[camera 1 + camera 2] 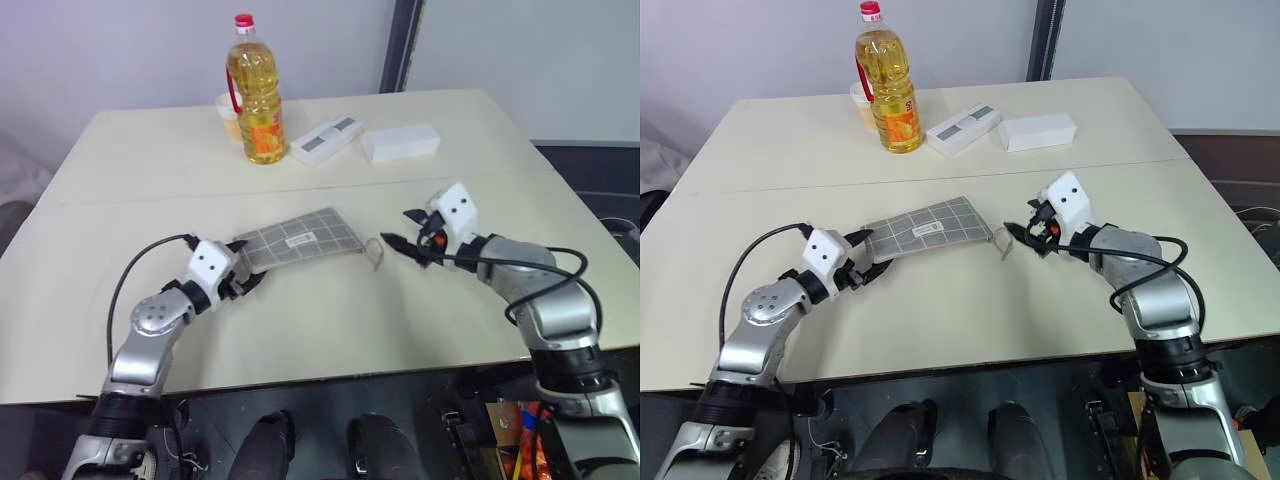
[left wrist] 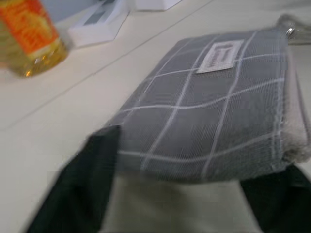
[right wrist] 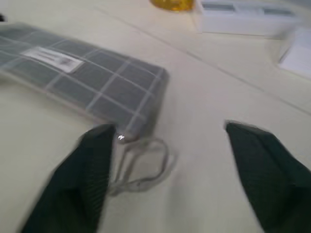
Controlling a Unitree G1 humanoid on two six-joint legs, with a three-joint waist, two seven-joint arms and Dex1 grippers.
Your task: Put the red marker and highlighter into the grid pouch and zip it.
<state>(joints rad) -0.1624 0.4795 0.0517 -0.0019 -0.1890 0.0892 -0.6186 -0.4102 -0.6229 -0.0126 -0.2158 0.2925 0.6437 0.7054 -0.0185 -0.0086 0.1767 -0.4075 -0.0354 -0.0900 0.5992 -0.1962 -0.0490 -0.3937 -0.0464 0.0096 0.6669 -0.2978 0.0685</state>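
While grid pouch (image 1: 300, 238) lies btwn both end effectors — left (image 1: 243, 280), right (image 1: 398, 229) — wide open, empty.

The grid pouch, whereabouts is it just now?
The grid pouch is in the air over the table's middle, between the left gripper at one end and the right gripper by its pull cord.

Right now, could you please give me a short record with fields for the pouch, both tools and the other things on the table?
pouch: grid pouch is in the air above the table, pull cord trailing off its end
left tool: open, at one end of the pouch
right tool: open, just off the cord end
marker, highlighter: not seen on the table
background: oil bottle, two white boxes
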